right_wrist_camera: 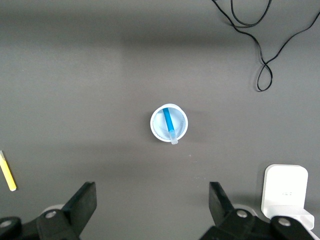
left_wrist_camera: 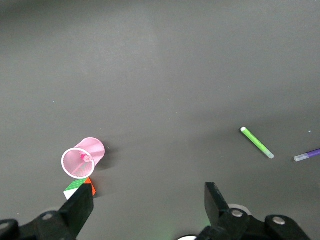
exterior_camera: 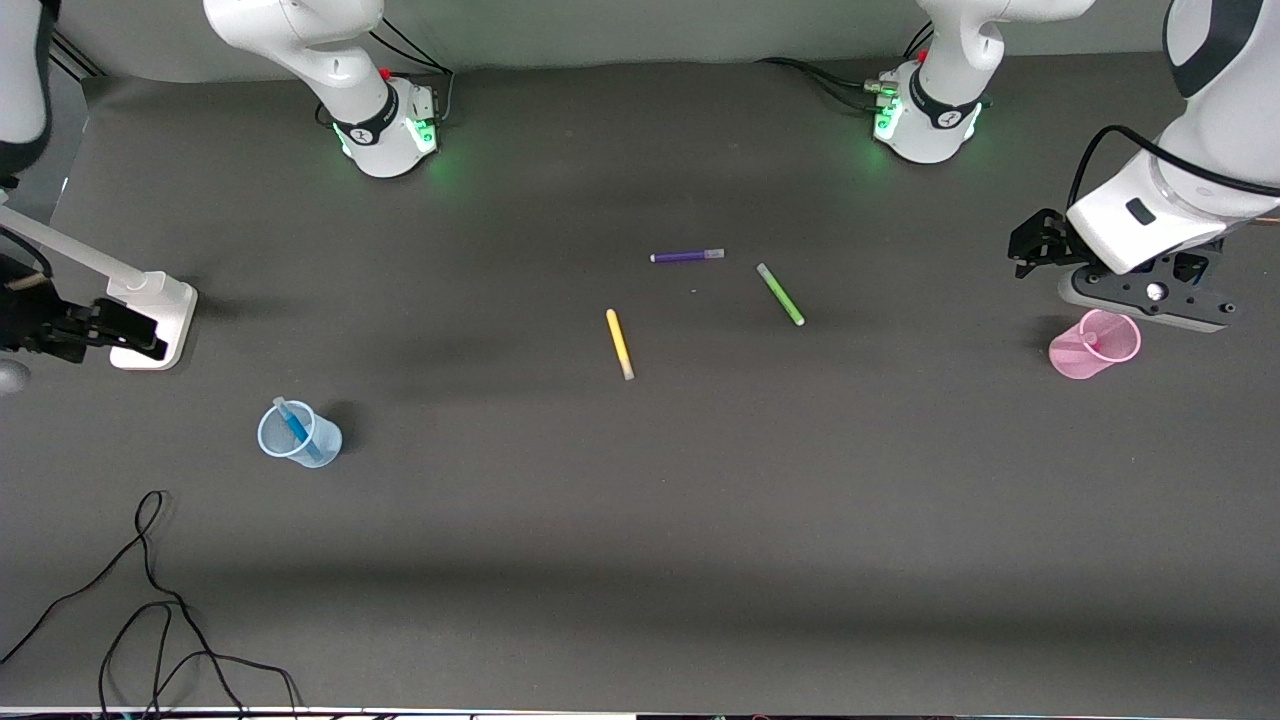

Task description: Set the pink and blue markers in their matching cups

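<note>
The pale blue cup (exterior_camera: 325, 440) stands toward the right arm's end of the table with the blue marker (exterior_camera: 295, 427) leaning inside it. Both also show in the right wrist view, the cup (right_wrist_camera: 156, 131) and the marker (right_wrist_camera: 169, 124). The pale pink cup (exterior_camera: 1110, 358) stands toward the left arm's end and holds the pink marker (exterior_camera: 1090, 340); the left wrist view shows the cup (left_wrist_camera: 96, 148) and the marker (left_wrist_camera: 86, 158). My left gripper (exterior_camera: 1030, 250) (left_wrist_camera: 150, 200) is open and empty, up beside the pink cup. My right gripper (exterior_camera: 135, 335) (right_wrist_camera: 152, 200) is open and empty, up near the blue cup.
A yellow pen (exterior_camera: 619, 343), a green pen (exterior_camera: 780, 294) and a purple pen (exterior_camera: 687, 256) lie mid-table. A white stand (exterior_camera: 150, 320) sits by the right gripper. A black cable (exterior_camera: 150, 600) loops near the front camera's edge. A small orange, green and white piece (left_wrist_camera: 80, 189) lies beside the pink cup.
</note>
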